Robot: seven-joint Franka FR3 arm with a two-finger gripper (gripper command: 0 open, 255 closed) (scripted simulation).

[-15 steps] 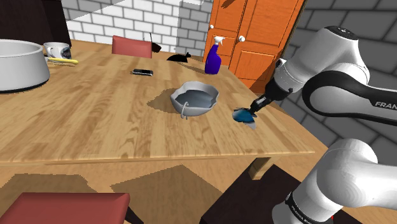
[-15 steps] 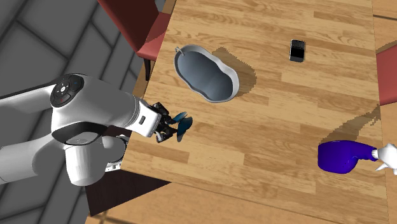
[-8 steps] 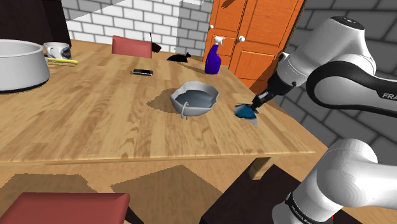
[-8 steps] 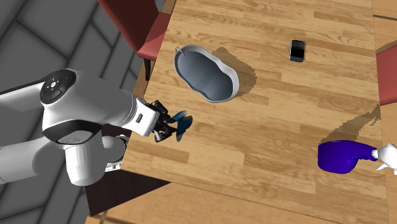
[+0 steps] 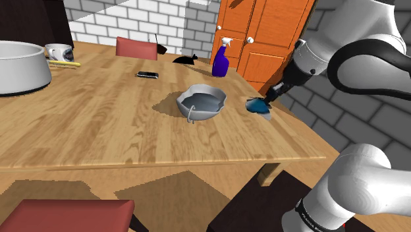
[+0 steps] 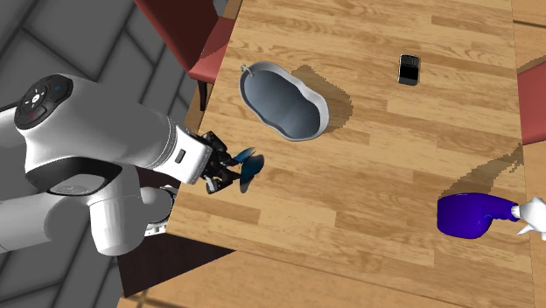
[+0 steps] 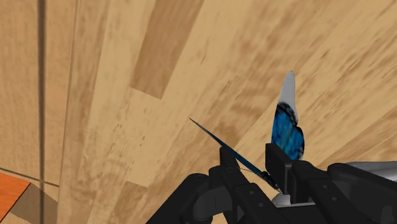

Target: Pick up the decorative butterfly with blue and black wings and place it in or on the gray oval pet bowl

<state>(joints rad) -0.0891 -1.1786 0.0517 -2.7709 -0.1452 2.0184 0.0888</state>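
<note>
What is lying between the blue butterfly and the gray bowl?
Only bare wooden table lies between the butterfly and the bowl, as the second exterior view shows.

A blue spray bottle (image 5: 220, 62) stands on the wooden table (image 5: 99, 125); a black phone (image 5: 147, 74) lies flat; orange doors (image 5: 263, 33) behind.

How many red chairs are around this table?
2. The far red chair stands across the table, beyond the phone; the near red chair sits at the shoulder view's lower left. Others may lie outside the pictures.
</note>
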